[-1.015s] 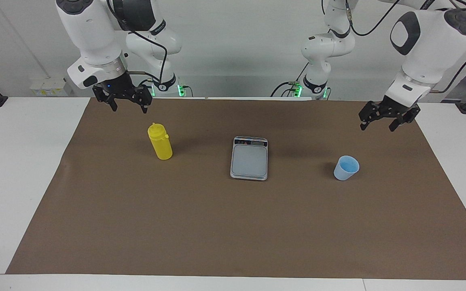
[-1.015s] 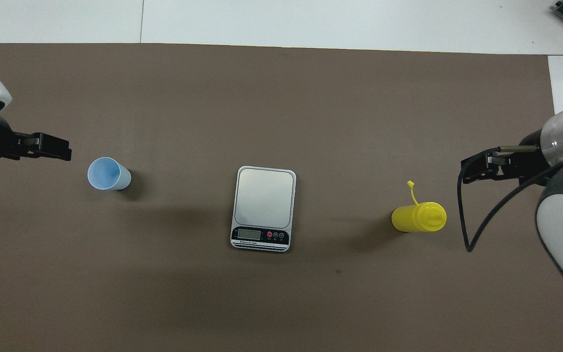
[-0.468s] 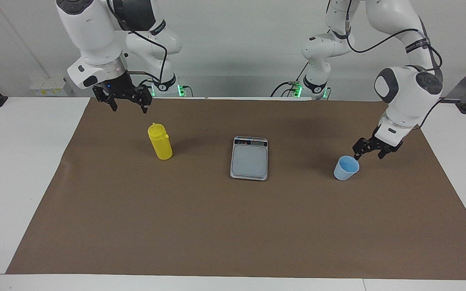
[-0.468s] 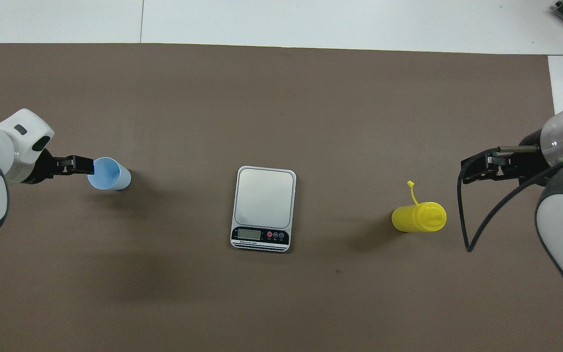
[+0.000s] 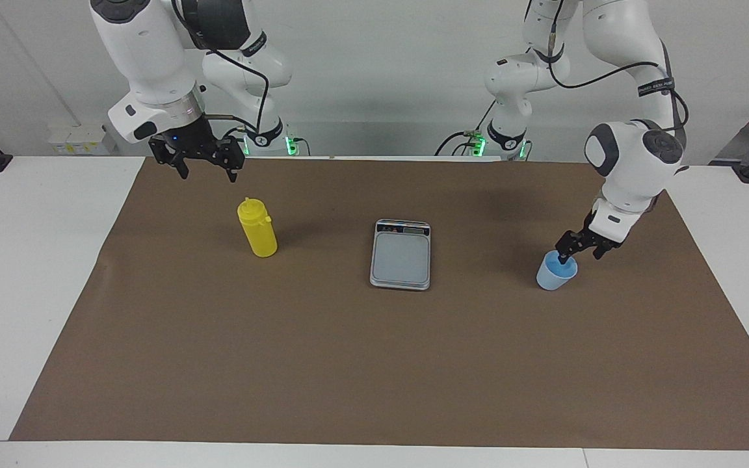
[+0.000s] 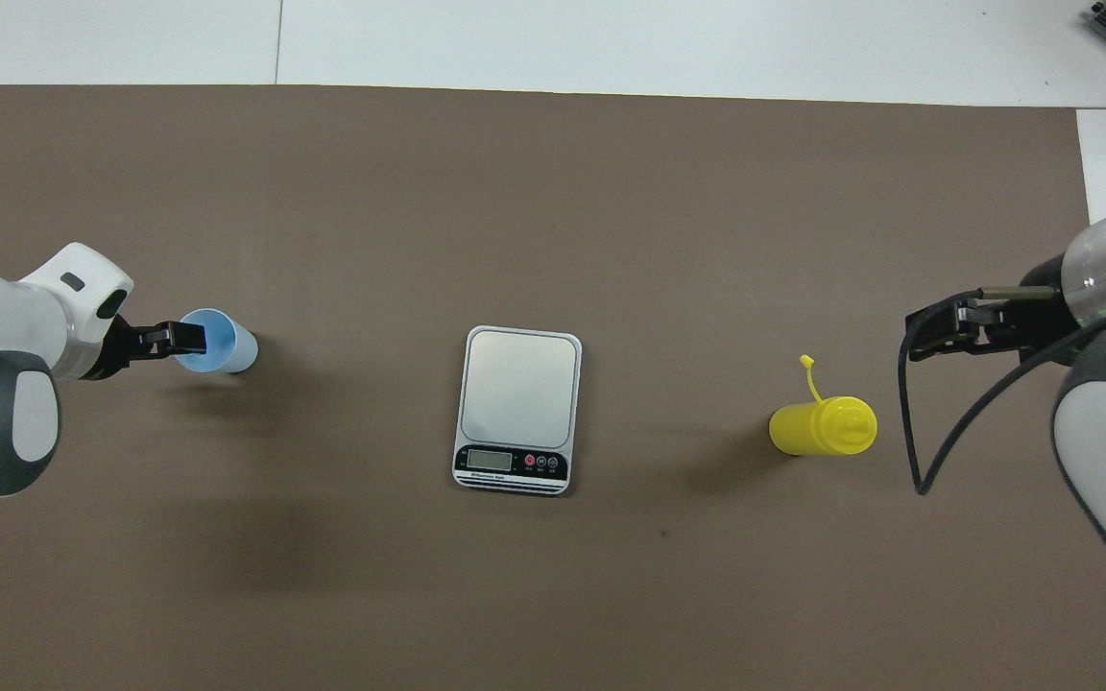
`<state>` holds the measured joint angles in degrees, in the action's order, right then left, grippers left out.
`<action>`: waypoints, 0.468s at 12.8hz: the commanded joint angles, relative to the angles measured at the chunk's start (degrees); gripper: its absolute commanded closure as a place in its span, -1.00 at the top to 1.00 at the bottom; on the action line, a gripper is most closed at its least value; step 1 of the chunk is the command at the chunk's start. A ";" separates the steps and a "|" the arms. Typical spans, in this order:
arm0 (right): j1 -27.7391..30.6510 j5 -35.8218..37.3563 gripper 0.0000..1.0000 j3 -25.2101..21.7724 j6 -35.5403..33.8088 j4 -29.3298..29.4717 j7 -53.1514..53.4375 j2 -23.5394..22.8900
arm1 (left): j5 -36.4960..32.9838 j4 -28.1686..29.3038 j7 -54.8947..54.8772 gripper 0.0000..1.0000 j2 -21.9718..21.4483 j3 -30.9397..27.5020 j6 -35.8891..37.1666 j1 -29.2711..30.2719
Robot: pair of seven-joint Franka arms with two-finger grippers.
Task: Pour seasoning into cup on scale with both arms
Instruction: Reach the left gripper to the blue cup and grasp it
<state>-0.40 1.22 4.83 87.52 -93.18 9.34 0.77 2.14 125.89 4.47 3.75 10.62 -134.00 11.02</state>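
The left gripper (image 5: 581, 249) is down at the cup (image 5: 555, 273), its fingers spread wide astride the rim on the side toward the robots: 1 fingertip dips into the blue inside, the other sits just outside the wall. It has not clamped on the cup. The cup stands upright on the brown mat (image 5: 374, 364) toward the left arm's end of the surface (image 5: 23, 273).

The right gripper (image 5: 204, 168) hangs in the air with its fingers released and holding nothing, over the mat's edge beside the seasoning (image 5: 257, 227). That yellow bottle stands upright toward the right arm's end, its small tethered tip hanging off the cap.

The scale (image 5: 401, 254) lies flat in the middle of the mat between bottle and cup, well apart from both, its display strip on the edge nearer the robots and its plate bare. Only open mat lies between the cup and the scale. A black cable (image 6: 937, 422) loops from the right arm above the mat near the seasoning.
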 commanded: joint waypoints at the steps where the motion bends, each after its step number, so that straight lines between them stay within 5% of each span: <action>1: 0.49 -0.08 1.00 0.36 0.11 -1.48 0.24 1.25 | 0.93 1.99 1.41 0.62 1.25 0.27 -4.06 -0.20; 4: 0.49 -0.08 1.00 0.36 0.20 -1.48 0.24 1.25 | 0.85 2.43 1.78 -0.99 1.43 0.27 -4.16 -0.73; 6: 0.49 -0.08 1.00 0.36 0.20 -1.39 0.24 1.25 | 0.84 2.00 0.72 -1.00 1.52 0.27 -3.64 -0.73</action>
<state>-0.40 1.22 4.83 87.52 -93.19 9.34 0.77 2.18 127.24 5.82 5.53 11.24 -136.56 10.81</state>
